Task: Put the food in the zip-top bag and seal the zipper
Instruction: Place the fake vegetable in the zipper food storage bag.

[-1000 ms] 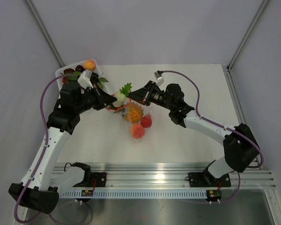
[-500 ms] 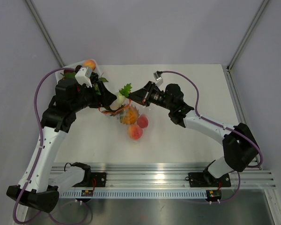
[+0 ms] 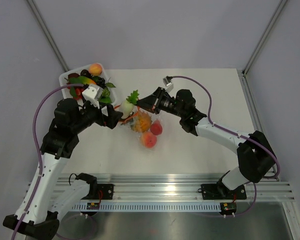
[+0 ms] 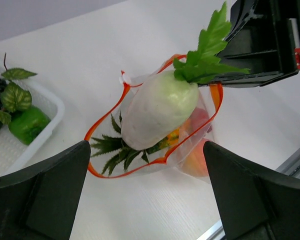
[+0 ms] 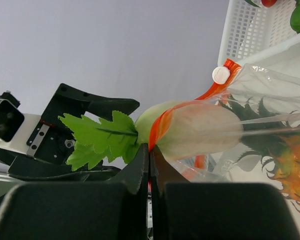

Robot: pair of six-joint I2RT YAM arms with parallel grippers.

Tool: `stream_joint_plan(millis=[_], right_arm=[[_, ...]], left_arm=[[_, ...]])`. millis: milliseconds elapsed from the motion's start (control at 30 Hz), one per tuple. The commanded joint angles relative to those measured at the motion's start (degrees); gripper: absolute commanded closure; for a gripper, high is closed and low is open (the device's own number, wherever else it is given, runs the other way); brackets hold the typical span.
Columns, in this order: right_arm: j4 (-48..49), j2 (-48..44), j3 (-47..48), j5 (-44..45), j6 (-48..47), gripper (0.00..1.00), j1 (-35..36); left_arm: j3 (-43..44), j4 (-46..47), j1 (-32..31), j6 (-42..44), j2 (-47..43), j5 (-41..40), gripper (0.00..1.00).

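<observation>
Just ahead of the left gripper, spread wide and empty, to finish filling, probably push the white radish, lodged leaf-end out in the mouth of the zip-top bag over pineapple, peach and red fruit, fully inside, with the right gripper clamped on the zipper, before sealing.

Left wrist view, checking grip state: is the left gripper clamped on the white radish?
No, the left gripper is open, its fingers spread clear of the white radish poking from the zip-top bag.
</observation>
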Motion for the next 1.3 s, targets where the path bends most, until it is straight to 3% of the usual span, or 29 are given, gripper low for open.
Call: stream_joint_plan(millis=[0,467,900,1033,1267], right_arm=[[4.58,0.52,2.85,-1.42,0.62,1.00,-0.28],[5.80,1.75,3.20,-2.21,1.76,1.00,-0.28],[6.86,2.10,3.12,-2.73,2.55,1.00,-0.28],[7.47,2.28,2.85,-2.91,2.81,1.00,-0.28],[7.65,2.10,2.41,-3.00,2.99,1.00,-0.28]], left_arm=[[-0.41,5.90,-1.35,4.63,0.76,0.84,0.01],[-2.87,11.00,-8.03,4.11,4.01,-4.78,0.01],[-3.83,12.67,-10.58,5.42,7.27,-10.06,0.09],[-4.36,13.73,-11.11,4.98,7.62,-10.94,0.17],[-4.45,15.04,-11.28,3.84,6.66,-11.20,0.46]])
